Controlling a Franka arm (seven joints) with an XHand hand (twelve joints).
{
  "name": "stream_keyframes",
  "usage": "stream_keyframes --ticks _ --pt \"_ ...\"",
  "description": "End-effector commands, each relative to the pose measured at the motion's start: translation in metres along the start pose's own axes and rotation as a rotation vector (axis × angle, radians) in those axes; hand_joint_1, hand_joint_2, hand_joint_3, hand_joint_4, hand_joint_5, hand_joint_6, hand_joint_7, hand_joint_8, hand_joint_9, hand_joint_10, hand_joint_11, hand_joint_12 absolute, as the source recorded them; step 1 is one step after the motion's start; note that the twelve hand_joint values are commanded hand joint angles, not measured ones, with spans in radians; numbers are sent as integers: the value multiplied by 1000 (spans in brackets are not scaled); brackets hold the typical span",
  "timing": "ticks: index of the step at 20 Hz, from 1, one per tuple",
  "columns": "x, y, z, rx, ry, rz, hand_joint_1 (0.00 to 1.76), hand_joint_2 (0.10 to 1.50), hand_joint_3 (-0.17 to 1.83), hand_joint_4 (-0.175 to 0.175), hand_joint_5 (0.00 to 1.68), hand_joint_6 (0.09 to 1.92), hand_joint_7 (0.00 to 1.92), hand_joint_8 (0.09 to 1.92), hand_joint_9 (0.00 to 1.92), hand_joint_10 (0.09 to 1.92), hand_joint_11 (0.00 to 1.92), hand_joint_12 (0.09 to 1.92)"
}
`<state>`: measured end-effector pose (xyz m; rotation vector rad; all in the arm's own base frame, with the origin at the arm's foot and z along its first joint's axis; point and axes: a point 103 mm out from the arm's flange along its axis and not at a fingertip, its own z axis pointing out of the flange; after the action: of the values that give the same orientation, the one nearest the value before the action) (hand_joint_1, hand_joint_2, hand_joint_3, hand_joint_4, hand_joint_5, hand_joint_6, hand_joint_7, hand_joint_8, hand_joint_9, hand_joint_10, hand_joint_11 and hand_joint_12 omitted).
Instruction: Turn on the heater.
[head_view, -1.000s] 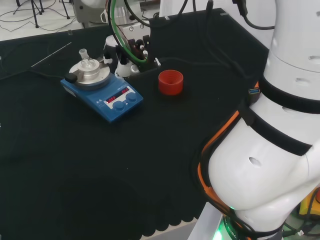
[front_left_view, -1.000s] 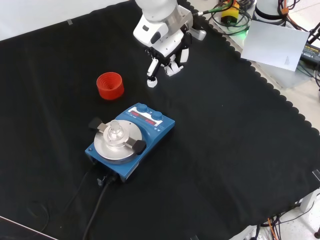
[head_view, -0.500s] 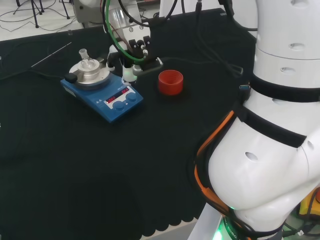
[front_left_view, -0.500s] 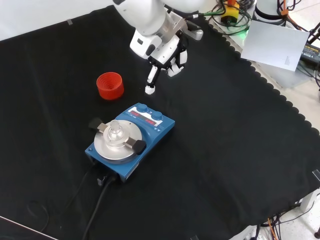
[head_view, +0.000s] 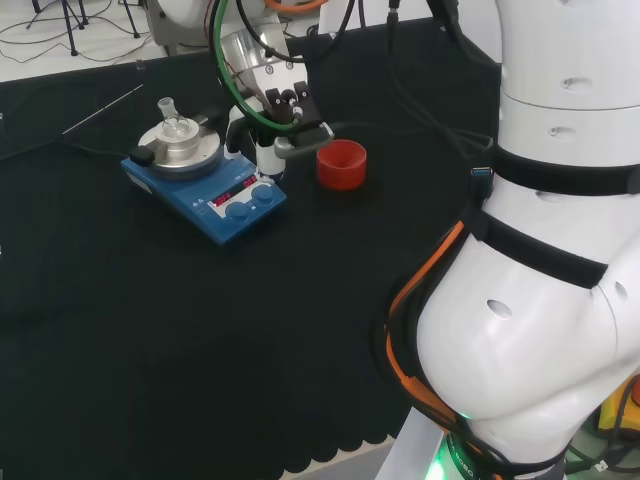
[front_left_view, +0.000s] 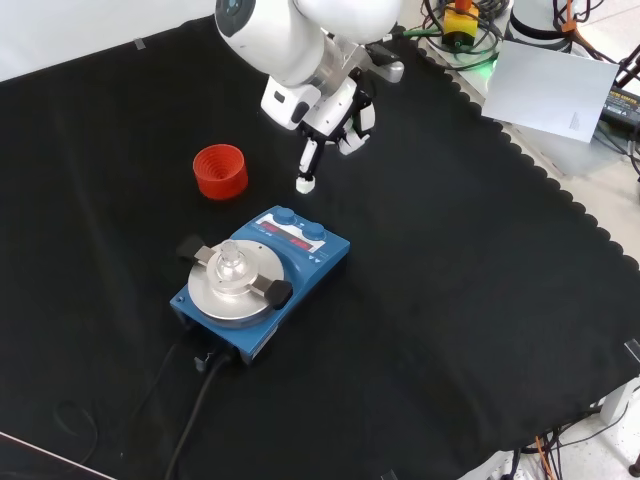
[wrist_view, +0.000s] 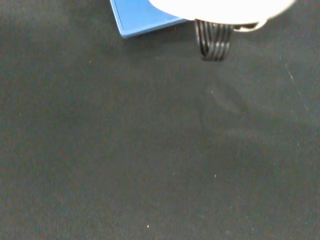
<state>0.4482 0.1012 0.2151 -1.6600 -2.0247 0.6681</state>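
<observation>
In the front view a red ribbed plastic ring (front_left_view: 221, 171) stands at the left on the black cloth (front_left_view: 480, 300). Right of it and nearer, the blue heater with a round metal plate (front_left_view: 262, 282) carries a small clear glass flask (front_left_view: 231, 266). Just beyond the heater's knobs hangs the black and white hand (front_left_view: 325, 125), one finger pointing straight down, the others curled, holding nothing.

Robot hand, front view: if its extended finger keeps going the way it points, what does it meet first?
Probably the heater's knob edge, just below the fingertip of the robot hand. A strip of black cloth lies between them; depth is unclear, so it may touch cloth first.
</observation>
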Motion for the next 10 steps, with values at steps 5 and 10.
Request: stream_keyframes --ticks 5,10 --pt "2 12 18 59 -7 -11 1476 605 1088 4 420 174 1890 1506 1920 1545 1920 1837" --pt "4 22 27 90 -6 -16 1476 608 1089 5 437 176 1887 1505 1920 1546 1920 1837"
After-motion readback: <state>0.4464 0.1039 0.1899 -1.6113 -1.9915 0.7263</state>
